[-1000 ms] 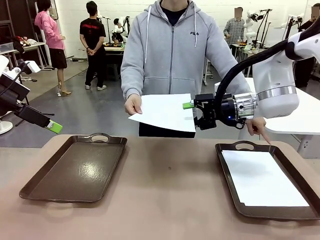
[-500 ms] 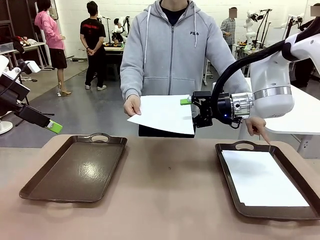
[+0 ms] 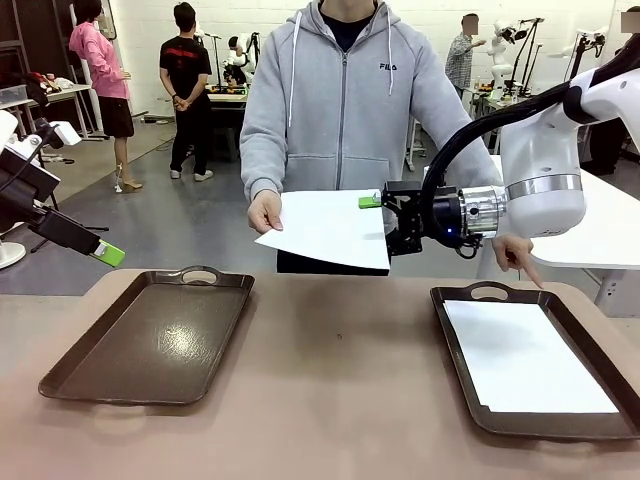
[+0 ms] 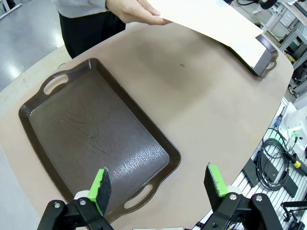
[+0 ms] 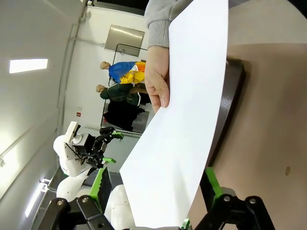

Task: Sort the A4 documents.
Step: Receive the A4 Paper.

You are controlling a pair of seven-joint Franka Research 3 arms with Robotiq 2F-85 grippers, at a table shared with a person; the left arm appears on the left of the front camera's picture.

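Tabletop: right end effector (image 3: 385,222) perhaps half-closed around sheet (image 3: 330,225)

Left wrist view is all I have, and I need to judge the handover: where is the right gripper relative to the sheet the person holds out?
Observer: The right gripper is at the near right edge of the held sheet, with that edge between its green pads; the jaws are not yet closed on it.
Operator: Is the person gripping it with both hands?
Observer: One hand pinches the sheet's far left edge; the other hand points down toward the right tray.
Operator: Anything in that tray?
Observer: One white sheet lies flat inside it.
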